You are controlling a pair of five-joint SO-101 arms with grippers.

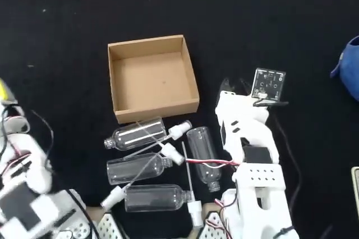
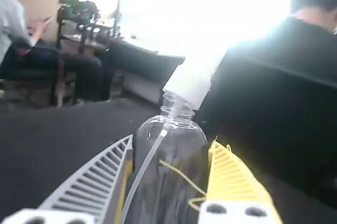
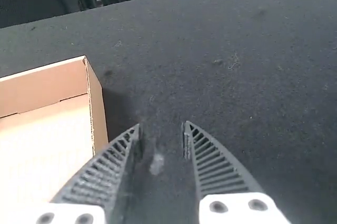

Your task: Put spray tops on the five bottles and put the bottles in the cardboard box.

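Note:
The open cardboard box (image 1: 154, 76) stands mid-table with nothing inside. In front of it several clear bottles lie on their sides, among them one (image 1: 137, 134) nearest the box and one (image 1: 203, 149) beside the right arm. Several loose white spray tops with long tubes, such as one (image 1: 179, 131), lie among them. My left gripper (image 2: 172, 142) is shut on another clear bottle (image 2: 168, 166), held upright, with a white spray top (image 2: 192, 79) on its neck and the tube inside. My right gripper (image 3: 161, 126) (image 1: 227, 86) hangs open and holds nothing, over the black table just right of the box wall (image 3: 96, 108).
The left arm's white body (image 1: 22, 183) sits at the near left corner. A blue object (image 1: 350, 73) lies at the right edge. A red and white cable (image 1: 210, 163) from the right arm crosses one lying bottle. Black tabletop (image 1: 67, 37) stretches behind and left of the box.

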